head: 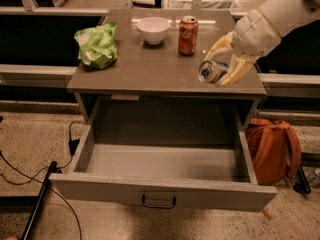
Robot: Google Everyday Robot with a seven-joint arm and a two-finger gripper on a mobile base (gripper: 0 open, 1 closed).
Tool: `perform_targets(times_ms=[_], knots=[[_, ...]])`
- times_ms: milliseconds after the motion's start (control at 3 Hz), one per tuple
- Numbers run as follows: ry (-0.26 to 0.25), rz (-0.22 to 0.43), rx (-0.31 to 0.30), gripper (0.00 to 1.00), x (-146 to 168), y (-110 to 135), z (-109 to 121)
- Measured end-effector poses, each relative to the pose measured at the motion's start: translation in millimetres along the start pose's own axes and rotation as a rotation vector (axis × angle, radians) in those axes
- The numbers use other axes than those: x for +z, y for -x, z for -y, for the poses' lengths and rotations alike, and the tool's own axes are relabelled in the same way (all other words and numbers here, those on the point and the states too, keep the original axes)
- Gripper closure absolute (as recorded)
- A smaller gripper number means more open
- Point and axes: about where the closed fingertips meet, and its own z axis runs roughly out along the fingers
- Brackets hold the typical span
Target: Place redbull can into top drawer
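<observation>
End effector sits at the near right corner of the desk, its two fingers clamped around the redbull can.

Nearest the camera, the top drawer is pulled well out, its dark handle at the centre of the front panel and its floor exposed. An orange backpack rests on the floor just to its right.

As I judge it, the drawer is open and the can is gripped. What remains is carrying the can forward over the drawer, lowering it and letting go. The can is over the desk's near right edge, not yet in the drawer, and I cannot tell whether it touches the desk. It is tipped over, its shiny top facing near-left and its long axis running back toward far-right.

Farther back stand a red cola can, a white bowl and a green bag.
</observation>
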Motion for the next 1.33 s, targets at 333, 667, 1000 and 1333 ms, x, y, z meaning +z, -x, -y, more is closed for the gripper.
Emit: perform_targets(times_ms=[333,667,1000,1333], knots=[[-0.041,0.097,0.294,1.0,-18.4,6.2,-16.1],[-0.048,0.098,0.35,1.0,-14.9,7.2,-8.9],[-0.074,0.257,0.362,1.0,19.7,-13.4,-15.9],[-0.192,0.569,0.406,1.0,43.1,-23.5,-35.4]])
